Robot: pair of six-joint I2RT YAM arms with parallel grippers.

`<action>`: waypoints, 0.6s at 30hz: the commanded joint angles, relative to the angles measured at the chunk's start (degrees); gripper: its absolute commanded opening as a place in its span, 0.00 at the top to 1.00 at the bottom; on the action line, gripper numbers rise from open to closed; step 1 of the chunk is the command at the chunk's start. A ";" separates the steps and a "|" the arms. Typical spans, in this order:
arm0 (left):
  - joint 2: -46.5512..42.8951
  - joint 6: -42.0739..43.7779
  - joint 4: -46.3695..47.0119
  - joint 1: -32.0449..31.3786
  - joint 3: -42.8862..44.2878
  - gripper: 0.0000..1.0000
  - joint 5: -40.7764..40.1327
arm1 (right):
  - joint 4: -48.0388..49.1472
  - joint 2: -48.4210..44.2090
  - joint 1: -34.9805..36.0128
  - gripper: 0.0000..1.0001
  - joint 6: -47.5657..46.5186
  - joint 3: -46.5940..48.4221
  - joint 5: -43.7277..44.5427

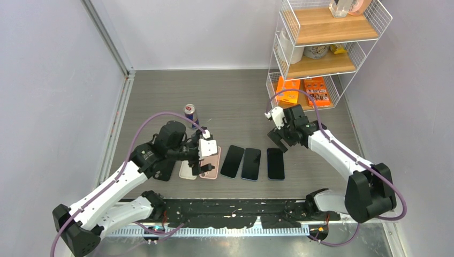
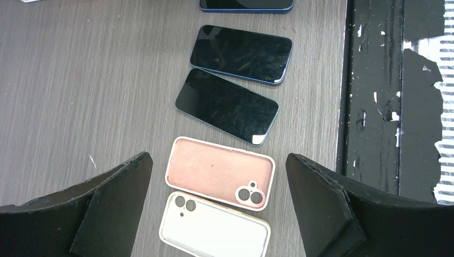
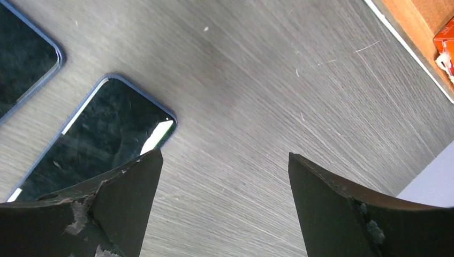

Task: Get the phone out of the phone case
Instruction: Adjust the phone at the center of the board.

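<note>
Grey wood-grain laminate forms the worktop point(image 1: 235, 101). On its near half, toward 6 o'clock in the top view, three flat phones with black glass screens and dark blue rims point(image 1: 251, 164) lie side by side, screens up. Their long axes run roughly 12 to 6 o'clock. The left-hand phone point(image 1: 232, 161) leans its far end slightly toward 1 o'clock, and the right-hand phone point(image 1: 275, 164) lies straight. Whether a blue rim is a case or the phone's own frame cannot be told.

At 9 o'clock of the row lies a pink matte phone case point(image 2: 214, 168), empty and hollow side up. Its long axis is about parallel to the phones, with the camera cut-out at the near, 6 o'clock end. Just beside it, again at 9 o'clock, is a cream-white phone case point(image 2: 214, 233), also empty, with its camera holes at the far end. The left wrist view cuts off this case's lower edge and most of the farthest phone at the top.

The left end effector point(image 2: 217, 155) hangs over the pink matte phone case, fingers spread wide and holding nothing; from above it hides much of that case. The right end effector point(image 3: 225, 154) hovers at 12 o'clock of the right-hand phone, equally wide and empty. In the right wrist view its own finger covers that phone's lower part.
</note>
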 commanded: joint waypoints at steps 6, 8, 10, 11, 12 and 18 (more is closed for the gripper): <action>-2.05 0.96 3.11 0.12 -0.98 0.00 -0.45 | -3.41 -6.26 0.28 0.06 -16.61 -9.23 -0.70; -2.23 0.94 3.09 0.10 -1.13 0.01 -0.48 | -3.29 -6.91 0.27 0.06 -18.62 -11.31 -1.11; -2.34 0.86 2.99 0.10 -1.23 0.01 -0.47 | -3.18 -7.82 0.27 0.06 -19.93 -12.91 -2.02; -2.49 0.86 3.03 0.13 -1.20 0.00 -0.51 | -2.98 -7.96 0.27 0.06 -20.21 -13.89 -2.31; -2.49 0.86 3.00 0.14 -1.20 0.00 -0.47 | -2.89 -8.06 0.27 0.06 -20.55 -14.26 -3.01; -2.28 0.68 3.00 0.13 -0.96 0.00 -0.44 | -1.35 -5.58 0.27 0.06 -20.52 -15.76 -6.03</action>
